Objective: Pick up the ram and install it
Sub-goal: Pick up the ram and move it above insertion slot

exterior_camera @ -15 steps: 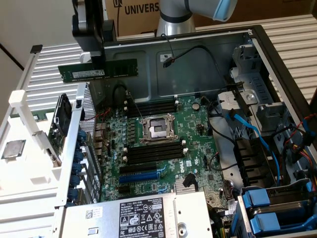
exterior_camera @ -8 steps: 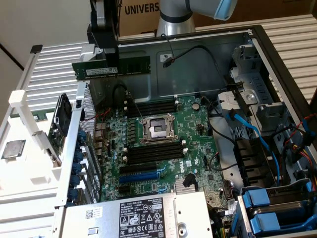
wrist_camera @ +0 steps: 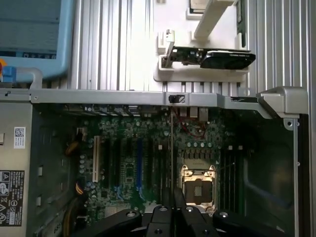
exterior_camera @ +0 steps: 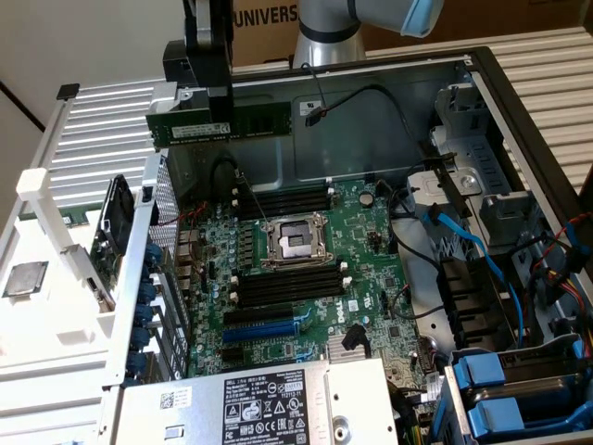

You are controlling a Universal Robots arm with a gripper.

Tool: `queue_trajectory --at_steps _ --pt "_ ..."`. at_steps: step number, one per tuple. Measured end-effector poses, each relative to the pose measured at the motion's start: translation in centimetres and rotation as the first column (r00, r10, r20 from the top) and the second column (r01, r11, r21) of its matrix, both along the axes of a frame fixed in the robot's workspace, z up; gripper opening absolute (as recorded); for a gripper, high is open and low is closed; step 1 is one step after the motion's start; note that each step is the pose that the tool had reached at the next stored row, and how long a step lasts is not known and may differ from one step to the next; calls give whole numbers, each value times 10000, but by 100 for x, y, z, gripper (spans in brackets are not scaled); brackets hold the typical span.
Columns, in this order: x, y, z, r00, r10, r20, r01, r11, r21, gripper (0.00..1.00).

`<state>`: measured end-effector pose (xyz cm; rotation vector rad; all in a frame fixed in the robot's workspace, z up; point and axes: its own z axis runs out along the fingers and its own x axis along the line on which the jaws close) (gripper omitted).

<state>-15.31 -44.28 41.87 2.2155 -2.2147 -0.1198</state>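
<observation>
claw [exterior_camera: 219, 111] clenched on ram [exterior_camera: 258, 119], stick held level, high above motherboard [exterior_camera: 371, 278]

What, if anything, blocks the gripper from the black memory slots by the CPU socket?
Probably nothing: the case is open, the gripper holds the ram above it, and the memory slots beside the CPU socket look empty and uncovered.

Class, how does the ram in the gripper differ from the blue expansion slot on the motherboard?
The ram is green with a white label; the blue expansion slot is blue. The ram is held above the motherboard by the gripper; the slot lies fixed on it. Both are long and narrow.
</observation>
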Motion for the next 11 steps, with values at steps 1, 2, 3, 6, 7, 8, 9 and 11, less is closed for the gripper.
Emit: queue_trajectory --at_steps 1,2,3,6,7,8,9,11 --pt "38 0 0 10000 4 -10 -4 10000 0 12" --pt "77 1 0 10000 6 -21 -6 10000 1 12" --pt "105 4 0 10000 7 -29 -7 10000 1 12" --pt "144 73 0 10000 5 -38 -5 10000 -3 12" --pt "148 108 0 10000 6 -38 -6 10000 -12 12" --pt "151 144 -2 10000 6 -38 -6 10000 -28 12" --pt "153 175 -3 10000 6 -39 -6 10000 -57 12" --pt "167 225 -5 10000 5 -45 -6 9999 -117 12"
